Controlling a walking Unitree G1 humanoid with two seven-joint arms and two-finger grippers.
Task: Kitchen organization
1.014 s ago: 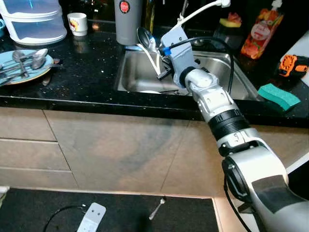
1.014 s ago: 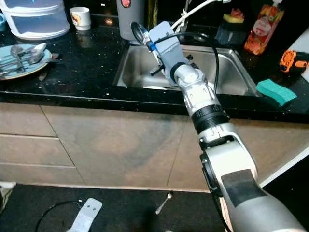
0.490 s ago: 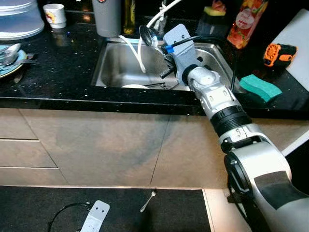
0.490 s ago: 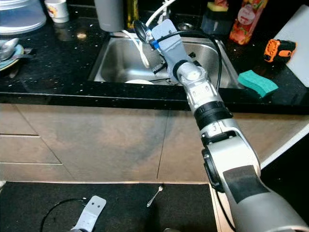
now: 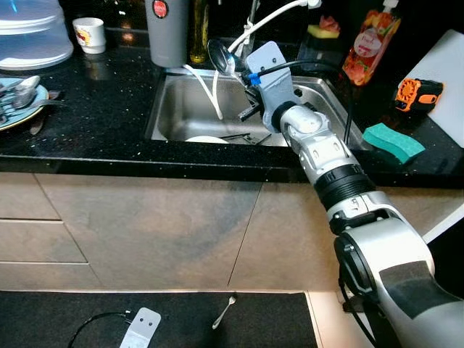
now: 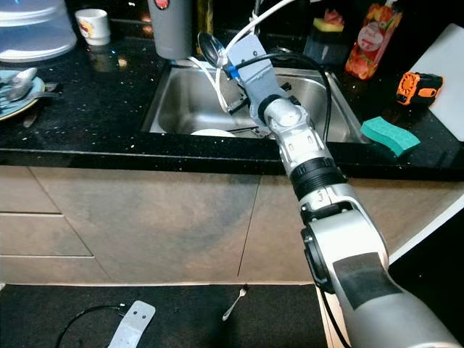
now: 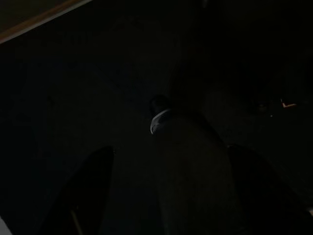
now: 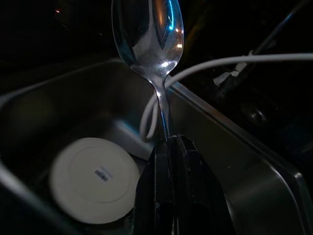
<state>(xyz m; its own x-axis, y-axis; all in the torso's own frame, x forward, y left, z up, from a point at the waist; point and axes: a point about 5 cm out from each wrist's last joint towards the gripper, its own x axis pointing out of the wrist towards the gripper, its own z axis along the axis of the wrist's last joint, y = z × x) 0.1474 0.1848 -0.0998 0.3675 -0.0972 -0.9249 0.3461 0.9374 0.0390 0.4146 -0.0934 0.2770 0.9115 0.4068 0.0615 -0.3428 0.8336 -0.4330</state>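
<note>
The right pincer (image 8: 171, 142) is clenched on the handle of a spoon (image 8: 149, 34), holding it above the steel sink (image 5: 185, 109) with the bowl raised toward the back of the basin. The silver right arm (image 5: 326, 163) reaches from the lower right across the front edge of the black counter (image 5: 94, 109). A white cable (image 5: 279, 14) arcs over the sink just behind the spoon, and a white loop of it hangs into the basin. A white plate (image 8: 93, 178) lies on the sink floor below the pincer, with what look like dark utensils beside it.

On the counter to the left, a blue plate (image 5: 18, 109) carries several spoons, and a clear plastic container (image 5: 32, 32) and a small white cup (image 5: 90, 34) stand behind it. A grey tumbler (image 5: 168, 30) stands at the sink's back left corner. To the right of the sink lie a green sponge (image 5: 393, 142) and an orange-and-black tool (image 5: 419, 92), well apart from a red pouch (image 5: 368, 47) standing against the dark back wall. A white board (image 5: 446, 87) leans at the far right.

On the dark floor mat (image 5: 181, 319) in front of the cabinets lies a small fork (image 5: 223, 312), and the left gripper, with its pale mounting plate and black cable, is held above the mat.

The left wrist view is very dark; whether the left pincer's fingers are apart or together cannot be told.
</note>
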